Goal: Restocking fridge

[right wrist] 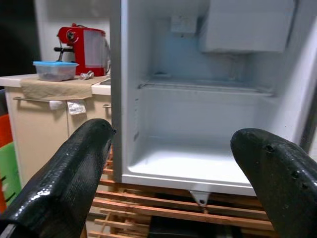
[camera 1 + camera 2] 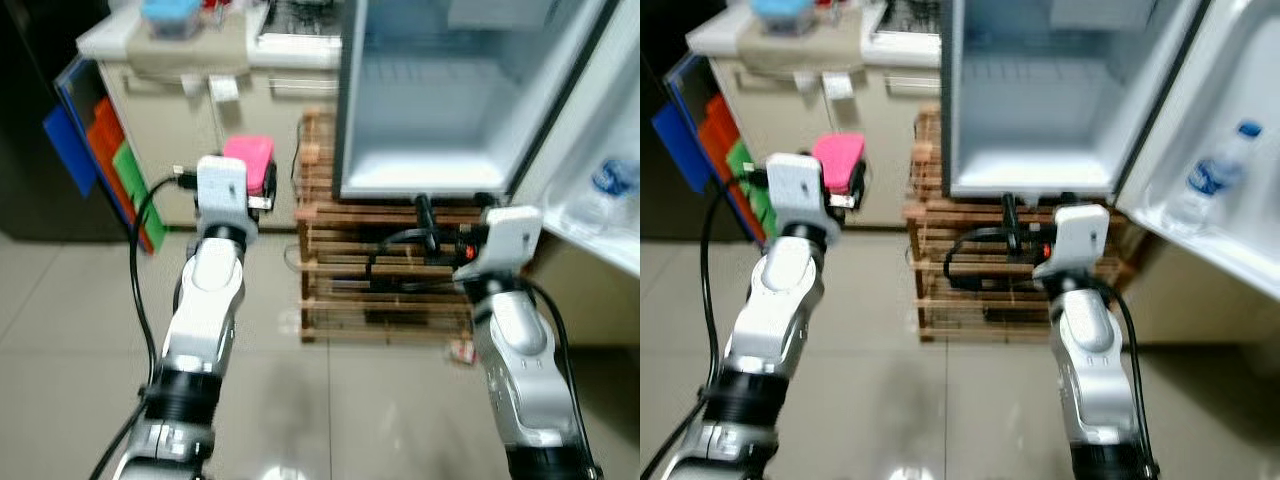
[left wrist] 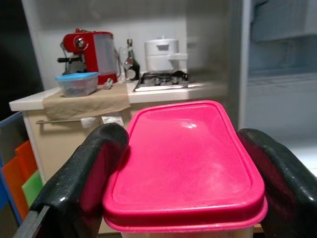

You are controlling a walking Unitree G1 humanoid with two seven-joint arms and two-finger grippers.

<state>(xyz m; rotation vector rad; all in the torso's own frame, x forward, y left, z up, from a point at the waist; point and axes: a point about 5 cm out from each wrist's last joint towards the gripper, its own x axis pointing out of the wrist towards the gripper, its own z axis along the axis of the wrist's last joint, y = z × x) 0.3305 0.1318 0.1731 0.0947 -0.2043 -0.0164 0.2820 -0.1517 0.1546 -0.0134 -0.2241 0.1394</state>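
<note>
Leftmost, the left gripper [image 3: 185, 183] clamps a pink-lidded container [image 3: 185, 158] between both black fingers, held in the air before the beige counter [image 2: 175, 60] (a blue-lidded tub [image 2: 170, 15] sits on top). Further right, the right gripper [image 1: 168, 168] is spread wide and empty, facing the open fridge [image 2: 440, 90], whose door shelf carries a water bottle [image 2: 1210, 180].

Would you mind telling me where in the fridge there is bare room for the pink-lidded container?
The fridge floor beneath the wire shelf is bare, as is the shelf. The door rack holds a water bottle. The left gripper grips the container.
</note>
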